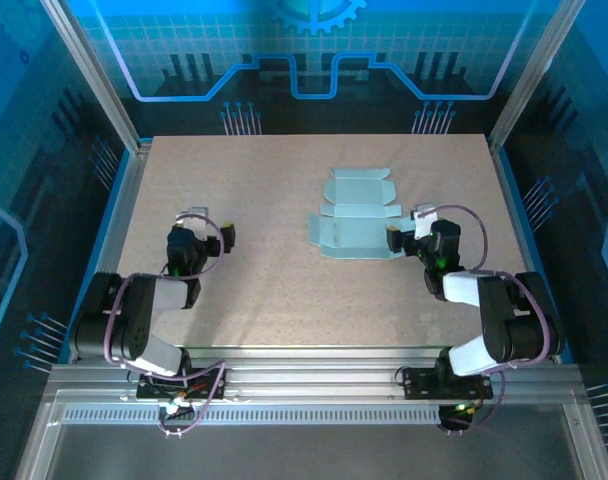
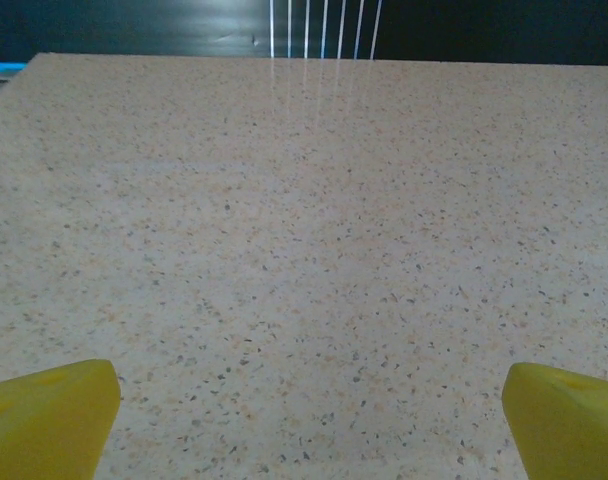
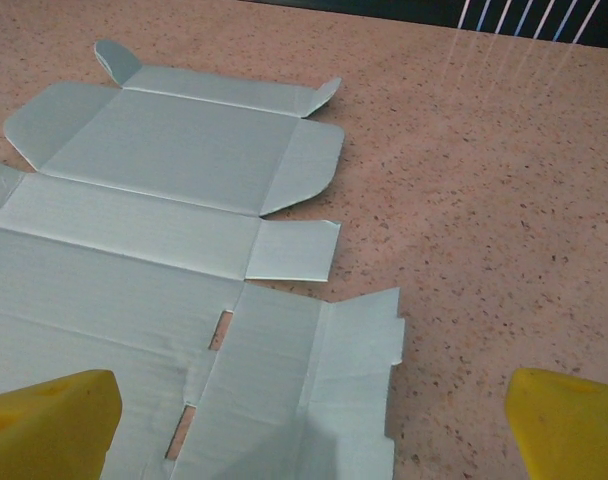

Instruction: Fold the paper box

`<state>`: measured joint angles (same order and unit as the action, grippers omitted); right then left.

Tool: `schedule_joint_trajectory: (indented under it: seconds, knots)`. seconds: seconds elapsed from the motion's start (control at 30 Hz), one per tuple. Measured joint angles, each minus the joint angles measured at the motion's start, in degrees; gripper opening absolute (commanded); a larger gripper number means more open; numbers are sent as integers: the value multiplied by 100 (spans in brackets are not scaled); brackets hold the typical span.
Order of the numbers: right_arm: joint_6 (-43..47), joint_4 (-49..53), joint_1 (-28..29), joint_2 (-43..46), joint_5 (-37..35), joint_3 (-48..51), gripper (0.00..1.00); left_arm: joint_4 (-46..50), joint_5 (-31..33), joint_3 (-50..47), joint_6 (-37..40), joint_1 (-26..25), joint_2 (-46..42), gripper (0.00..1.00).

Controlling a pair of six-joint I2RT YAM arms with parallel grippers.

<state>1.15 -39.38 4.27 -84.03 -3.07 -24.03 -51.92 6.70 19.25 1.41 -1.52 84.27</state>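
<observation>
Yellow fingertips (image 3: 49, 420) of the right gripper (image 1: 408, 226) stand wide apart at the right edge of the pale mint card paper box (image 1: 356, 215). It lies as a flat unfolded blank right of centre on the speckled beige table (image 1: 284, 290). Well apart, near the table's left edge, the left gripper (image 1: 206, 222) sits over bare surface, jaws also wide apart.

No legible text, label, brand or number appears in any view. The sole sign is a light-blue gear emblem (image 1: 319, 12) printed on the rear wall panel (image 1: 184, 30), cut off by the upper picture edge, above circuit-trace line graphics (image 1: 314, 85).
</observation>
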Motion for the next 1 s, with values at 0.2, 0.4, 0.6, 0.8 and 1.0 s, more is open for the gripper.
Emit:
schedule_joint_trajectory:
  seconds: [0.2,0.4,0.6,0.8,1.0]
  knots:
    - [-20,977,109,800,-138,-385,100,1309,282,457,-116,-343,-1108,99]
    - [-640,2511,96,1222,-122,-1193,100,2612,249,1541,-955,-837,-1036,99]
    - [-1200,3950,-254,957,323,-2017,100,3740,-341,2796,-2026,-1342,-63,99]
    - [-1539,4555,-404,855,778,-2022,100,4402,-855,3679,-2968,-2037,896,96]
    - [-1661,4647,-435,732,984,-2022,100,4660,-1132,4492,-3475,-2487,2002,86]
